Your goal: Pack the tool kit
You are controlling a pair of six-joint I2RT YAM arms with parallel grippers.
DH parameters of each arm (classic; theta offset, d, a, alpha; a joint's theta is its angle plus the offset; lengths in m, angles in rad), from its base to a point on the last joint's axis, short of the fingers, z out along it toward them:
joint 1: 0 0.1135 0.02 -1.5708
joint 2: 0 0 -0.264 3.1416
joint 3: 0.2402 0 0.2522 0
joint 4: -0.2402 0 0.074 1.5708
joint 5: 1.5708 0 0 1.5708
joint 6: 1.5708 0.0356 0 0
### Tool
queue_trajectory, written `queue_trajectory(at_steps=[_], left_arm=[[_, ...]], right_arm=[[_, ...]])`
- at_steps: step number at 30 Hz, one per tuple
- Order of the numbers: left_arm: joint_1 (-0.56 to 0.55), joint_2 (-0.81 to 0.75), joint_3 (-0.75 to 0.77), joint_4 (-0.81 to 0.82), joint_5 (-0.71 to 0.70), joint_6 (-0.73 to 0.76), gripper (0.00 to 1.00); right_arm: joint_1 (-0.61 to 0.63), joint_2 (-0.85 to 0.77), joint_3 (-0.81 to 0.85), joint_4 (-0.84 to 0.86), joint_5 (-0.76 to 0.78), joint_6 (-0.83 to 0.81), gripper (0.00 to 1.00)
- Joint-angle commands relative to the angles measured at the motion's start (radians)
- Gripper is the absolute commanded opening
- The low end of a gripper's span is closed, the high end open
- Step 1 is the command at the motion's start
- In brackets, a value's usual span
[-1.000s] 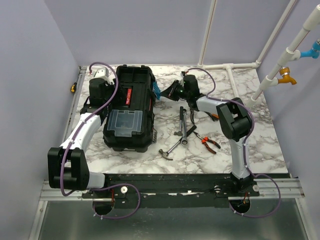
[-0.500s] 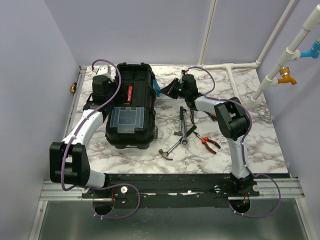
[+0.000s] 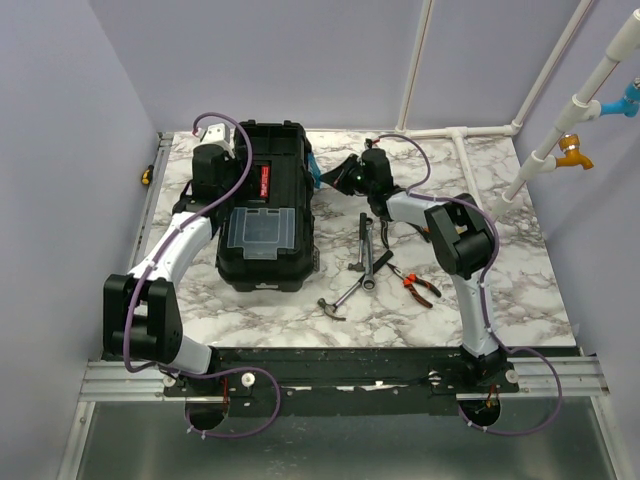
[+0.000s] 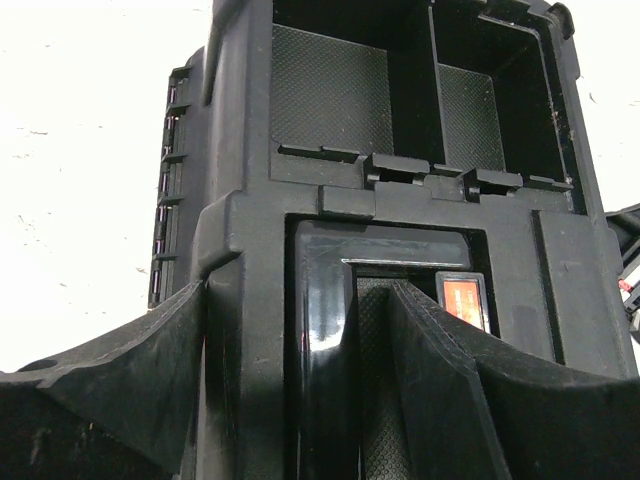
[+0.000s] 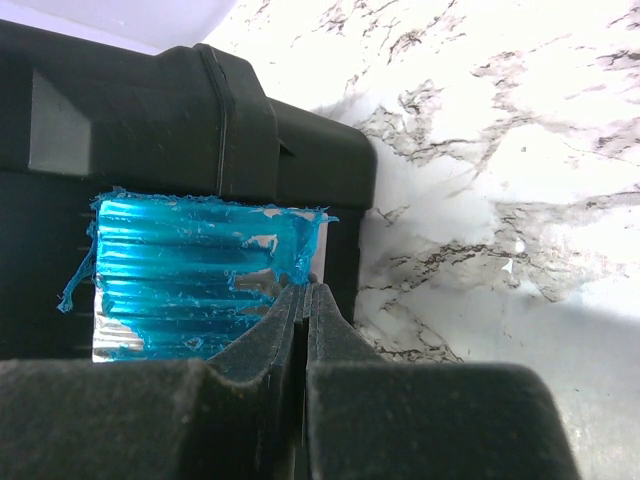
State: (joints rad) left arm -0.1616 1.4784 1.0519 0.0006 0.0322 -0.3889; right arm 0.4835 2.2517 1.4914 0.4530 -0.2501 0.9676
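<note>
From where I stand, the packing has hardly started. The marble table (image 3: 500, 290) carries everything. The black toolbox (image 3: 262, 265) sits on its left half, far end near the back wall, and its lid looks to be down. I'd say it has to be opened before any tool goes in.

The left gripper (image 4: 300, 300) is at the box's left side. Its jaws are spread wide and set astride the lid, one finger against the outer side wall and the other in the handle recess, and it seems to be gripping the box there. The right gripper (image 5: 305, 300) is pinched fully together, with its tips against the metal latch (image 5: 190, 270) on the box's right side. The latch is wrapped in torn blue film, and I can't tell whether a sliver of it is caught.

The wrenches (image 3: 366, 250), hammer (image 3: 337, 300) and orange-handled pliers (image 3: 415, 285) all lie loose on the table, right of the box.

On the lid, the small clear compartment (image 3: 256, 228) is shut. The red label plate (image 3: 265, 183) bears pale lettering too small to read, and I can see no brand anywhere.
</note>
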Motion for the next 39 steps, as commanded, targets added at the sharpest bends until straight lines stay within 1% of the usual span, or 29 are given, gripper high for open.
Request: queue_trajectory(at_steps=[1, 3, 9, 14, 17, 20, 22, 24, 26, 30, 32, 34, 36, 37, 39], left_arm=[[-0.231, 0.161, -0.081, -0.254, 0.534, -0.010, 0.66], [-0.233, 0.162, -0.085, -0.247, 0.546, -0.011, 0.66], [-0.233, 0.195, -0.103, -0.176, 0.666, -0.029, 0.65], [-0.233, 0.202, -0.118, -0.143, 0.702, -0.042, 0.64], [-0.233, 0.185, -0.113, -0.187, 0.640, -0.037, 0.65], [-0.222, 0.137, -0.104, -0.253, 0.526, -0.034, 0.70], [-0.205, 0.105, -0.097, -0.282, 0.478, -0.040, 0.71], [-0.185, 0.076, -0.082, -0.301, 0.444, -0.041, 0.74], [-0.165, 0.059, -0.049, -0.335, 0.400, -0.036, 0.75], [-0.138, 0.060, 0.059, -0.446, 0.317, -0.012, 0.78], [-0.134, 0.060, 0.113, -0.484, 0.284, -0.001, 0.81], [-0.133, 0.053, 0.161, -0.517, 0.246, 0.007, 0.84], [-0.133, 0.037, 0.203, -0.546, 0.203, 0.011, 0.94], [-0.133, 0.028, 0.227, -0.563, 0.182, 0.014, 0.97], [-0.134, 0.000, 0.258, -0.589, 0.158, 0.018, 0.99]], right_arm=[[0.269, 0.074, 0.053, 0.059, -0.270, 0.069, 0.01], [0.275, 0.071, 0.053, 0.068, -0.274, 0.072, 0.01], [0.298, 0.063, 0.066, 0.089, -0.291, 0.089, 0.01], [0.312, 0.051, 0.064, 0.093, -0.294, 0.094, 0.01], [0.312, 0.028, 0.051, 0.067, -0.269, 0.076, 0.01], [0.300, -0.033, 0.037, -0.041, -0.197, 0.001, 0.01], [0.277, -0.080, 0.014, -0.096, -0.166, -0.028, 0.08], [0.241, -0.140, -0.045, -0.097, -0.158, -0.034, 0.12], [0.191, -0.202, -0.106, -0.100, -0.156, -0.046, 0.15], [0.105, -0.298, -0.211, -0.130, -0.186, -0.079, 0.16], [0.089, -0.328, -0.237, -0.178, -0.197, -0.122, 0.16], [0.087, -0.336, -0.233, -0.253, -0.205, -0.180, 0.16], [0.086, -0.335, -0.233, -0.299, -0.227, -0.222, 0.16], [0.086, -0.328, -0.228, -0.325, -0.244, -0.244, 0.16], [0.086, -0.298, -0.179, -0.416, -0.267, -0.316, 0.16]])
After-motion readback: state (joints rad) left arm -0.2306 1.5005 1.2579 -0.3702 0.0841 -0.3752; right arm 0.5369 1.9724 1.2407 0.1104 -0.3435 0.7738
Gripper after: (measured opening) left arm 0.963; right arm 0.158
